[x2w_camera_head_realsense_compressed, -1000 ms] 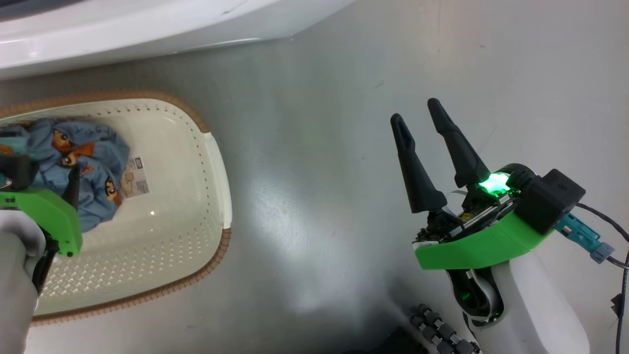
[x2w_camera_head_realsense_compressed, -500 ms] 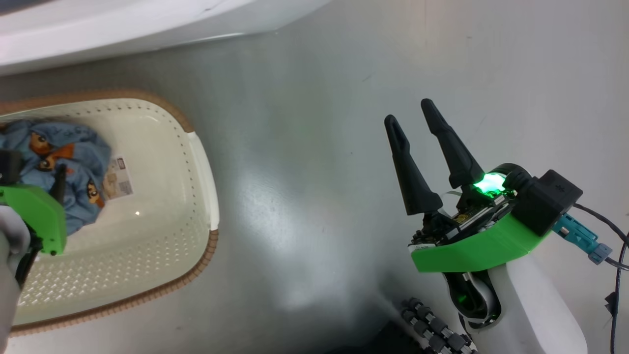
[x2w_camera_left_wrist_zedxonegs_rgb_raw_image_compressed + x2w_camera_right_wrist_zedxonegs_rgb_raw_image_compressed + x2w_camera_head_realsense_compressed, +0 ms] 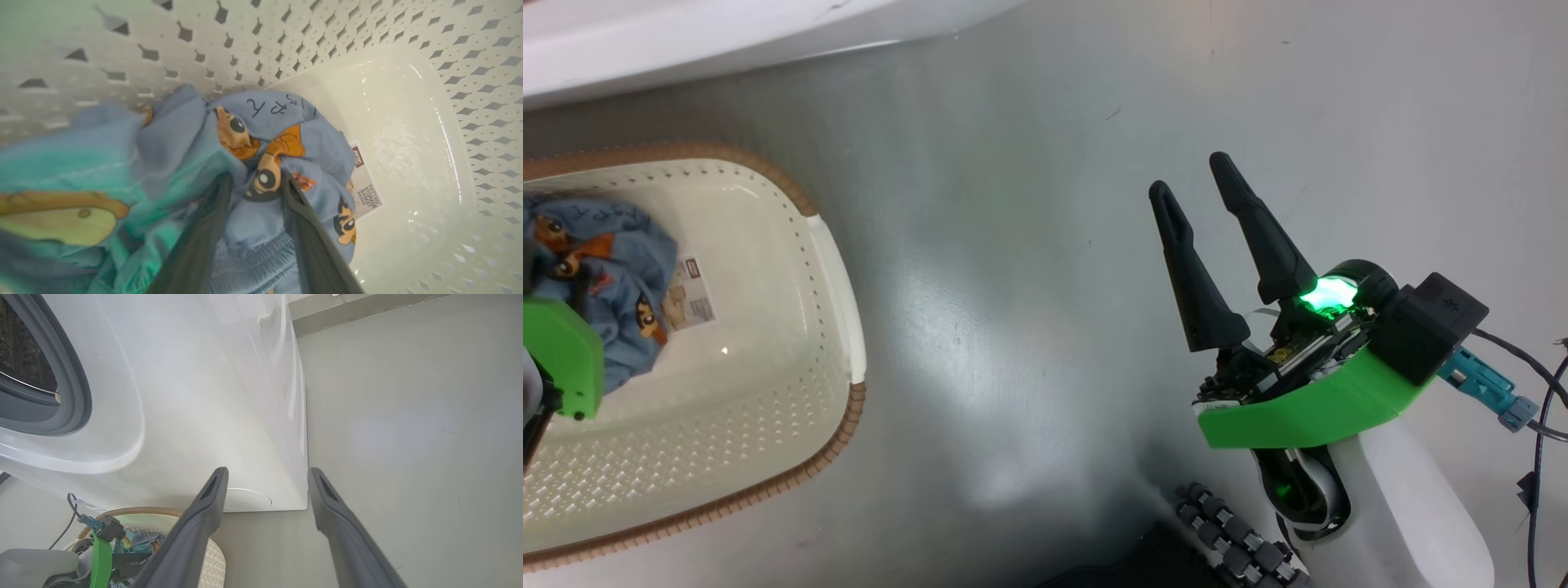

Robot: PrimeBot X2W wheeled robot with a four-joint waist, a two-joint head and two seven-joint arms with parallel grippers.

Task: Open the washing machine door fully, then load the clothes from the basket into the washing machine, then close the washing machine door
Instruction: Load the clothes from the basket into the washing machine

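Currently you are at the loading step, with the first pick not yet confirmed. Your left tool [image 3: 256, 179] is down inside the basket [image 3: 837, 269], its two fingers standing either side of a raised fold of the clothes [image 3: 286, 122], the light blue garment with orange prints. Cloth lies between the fingers, but I cannot tell whether they have bitten on it or merely straddle it. A blurred teal cloth [image 3: 61, 163] lies just beside that tool, on its left in the wrist view; the basket's label sticker [image 3: 365, 183] lies beyond the blue garment on the other side.

Your right tool [image 3: 1191, 173] hangs spread and empty over bare floor [image 3: 1013, 245], well apart from the basket.

Ahead of the right tool and to its left stands the washing machine [image 3: 204, 396]. Its grey gasket [image 3: 77, 388] is uncovered, so I judge the door open; how fully cannot be confirmed. The service flap [image 3: 245, 500] sits just past that tool's fingertips.

Outstanding: lift, carry to the drum, release, repeat, close the door. Nothing stands between basket and machine. The perforated basket wall close behind the clothes could catch a finger.
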